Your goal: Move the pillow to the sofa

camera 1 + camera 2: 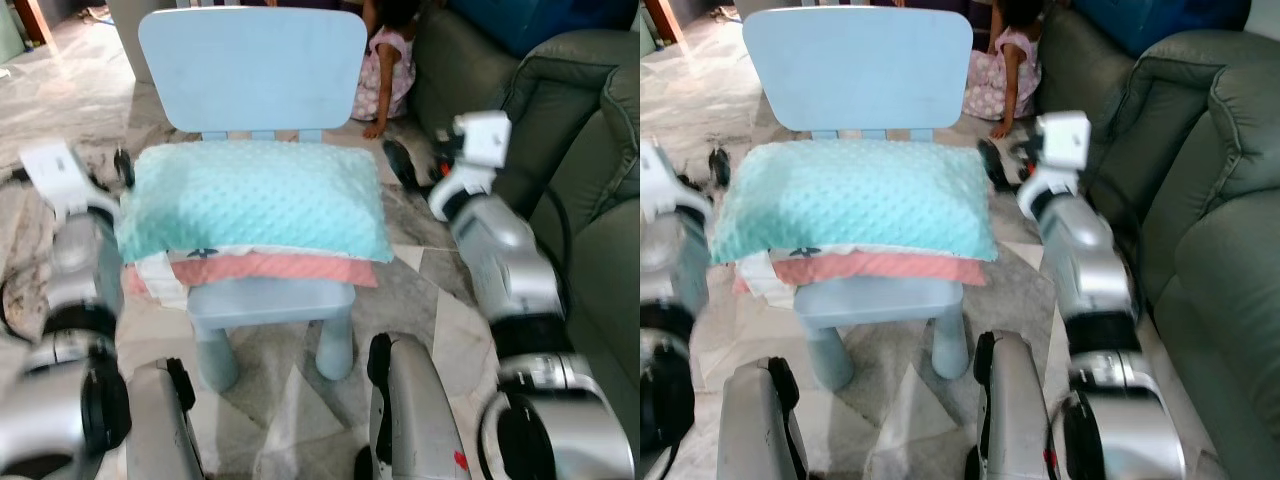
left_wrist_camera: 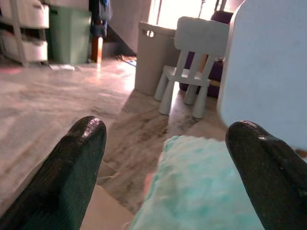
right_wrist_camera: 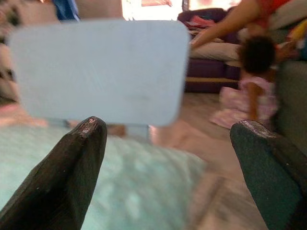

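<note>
— What is over on the left?

— The left claw (image 2: 165, 163) is beside the left end of the pillow (image 1: 255, 200). Its two black fingers (image 2: 72, 163) are spread wide apart, and they hold nothing. The fuzzy green pillow edge sits between them. Far behind there is a small white chair (image 2: 189, 67) on the shiny floor (image 2: 57, 100).

— And where is the pillow?

— It lies flat on the seat of a little blue chair (image 1: 250, 70). It is minty green on top, with a pink and white strip along the front edge. It sticks out over both sides of the seat.

— What about the right side?

— The right claw (image 3: 168, 172) is by the pillow's right end, fingers wide open too, touching nothing. Past it, a person in a pink dress (image 1: 385, 65) sits on the floor. The grey-green sofa (image 1: 590, 150) is on the far right, near the chair.
</note>
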`<state>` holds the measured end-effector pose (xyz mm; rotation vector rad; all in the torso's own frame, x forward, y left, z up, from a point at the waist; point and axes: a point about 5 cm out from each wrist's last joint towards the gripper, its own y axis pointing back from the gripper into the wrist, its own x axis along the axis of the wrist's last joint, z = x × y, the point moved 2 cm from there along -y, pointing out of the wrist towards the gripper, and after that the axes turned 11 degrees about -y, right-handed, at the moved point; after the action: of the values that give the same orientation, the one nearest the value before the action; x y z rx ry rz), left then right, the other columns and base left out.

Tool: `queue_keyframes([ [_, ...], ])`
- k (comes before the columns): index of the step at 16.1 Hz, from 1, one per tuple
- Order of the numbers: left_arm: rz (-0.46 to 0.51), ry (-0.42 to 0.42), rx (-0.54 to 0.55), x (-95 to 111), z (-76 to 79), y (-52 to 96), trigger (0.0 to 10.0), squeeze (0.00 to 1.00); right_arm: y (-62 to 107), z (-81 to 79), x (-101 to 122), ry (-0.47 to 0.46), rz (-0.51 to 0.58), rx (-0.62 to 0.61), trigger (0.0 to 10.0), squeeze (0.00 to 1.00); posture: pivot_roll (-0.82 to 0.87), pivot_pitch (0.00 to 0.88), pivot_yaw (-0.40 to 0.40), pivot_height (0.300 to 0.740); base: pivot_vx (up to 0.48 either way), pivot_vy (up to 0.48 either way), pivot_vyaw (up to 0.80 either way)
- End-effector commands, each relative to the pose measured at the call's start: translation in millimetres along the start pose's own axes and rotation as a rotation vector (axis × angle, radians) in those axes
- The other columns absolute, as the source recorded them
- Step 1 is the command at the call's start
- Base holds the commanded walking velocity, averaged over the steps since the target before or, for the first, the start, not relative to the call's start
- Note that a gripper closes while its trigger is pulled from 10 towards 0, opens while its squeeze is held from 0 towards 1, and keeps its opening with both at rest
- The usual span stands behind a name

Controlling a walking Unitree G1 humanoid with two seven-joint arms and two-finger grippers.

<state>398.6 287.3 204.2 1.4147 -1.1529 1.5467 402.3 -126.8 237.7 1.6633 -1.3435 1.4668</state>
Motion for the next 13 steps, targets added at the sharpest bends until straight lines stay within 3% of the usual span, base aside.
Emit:
queue_keyframes([
  [1, -0.046, 0.028, -0.003, -4, -2.7, -1.2, 10.0, 0.00, -3.2, 0.0, 2, -0.044, -0.008, 0.013, 10.0, 0.00, -0.13, 0.095, -0.043, 0.360, 0.000, 0.000, 0.00],
  [3, -0.085, 0.101, -0.001, -1, -2.5, -6.9, 10.0, 0.00, -13.8, -4.6, 0, -0.142, -0.046, 0.065, 10.0, 0.00, -0.12, 0.134, -0.042, 0.360, 0.000, 0.000, 0.00],
  [5, -0.149, 0.199, 0.002, -3, -4.3, -9.6, 10.0, 0.00, -19.1, -6.0, -8, -0.174, -0.118, 0.109, 10.0, 0.00, -0.11, 0.173, -0.046, 0.360, 0.000, 0.000, 0.00],
  [8, -0.199, 0.245, -0.016, -5, -4.2, -10.0, 10.0, 0.00, -23.5, -5.4, -9, -0.149, -0.148, 0.105, 10.0, 0.00, -0.10, 0.212, -0.046, 0.360, 0.000, 0.000, 0.00],
  [9, -0.205, 0.219, -0.016, -4, -6.3, -10.7, 10.0, 0.00, -25.0, -6.5, -9, -0.134, -0.149, 0.112, 10.0, 0.00, -0.10, 0.225, -0.047, 0.360, 0.000, 0.000, 0.00],
  [11, -0.229, 0.219, -0.043, -3, -10.3, -11.4, 10.0, 0.00, -27.3, -5.7, -11, -0.023, -0.131, 0.078, 10.0, 0.00, -0.09, 0.260, -0.046, 0.360, 0.000, 0.000, 0.00],
  [13, -0.250, 0.224, -0.054, -4, -13.9, -11.0, 10.0, 0.00, -26.8, -6.3, -20, 0.000, -0.146, 0.059, 10.0, 0.00, -0.09, 0.277, -0.044, 0.360, 0.000, 0.000, 0.00],
])
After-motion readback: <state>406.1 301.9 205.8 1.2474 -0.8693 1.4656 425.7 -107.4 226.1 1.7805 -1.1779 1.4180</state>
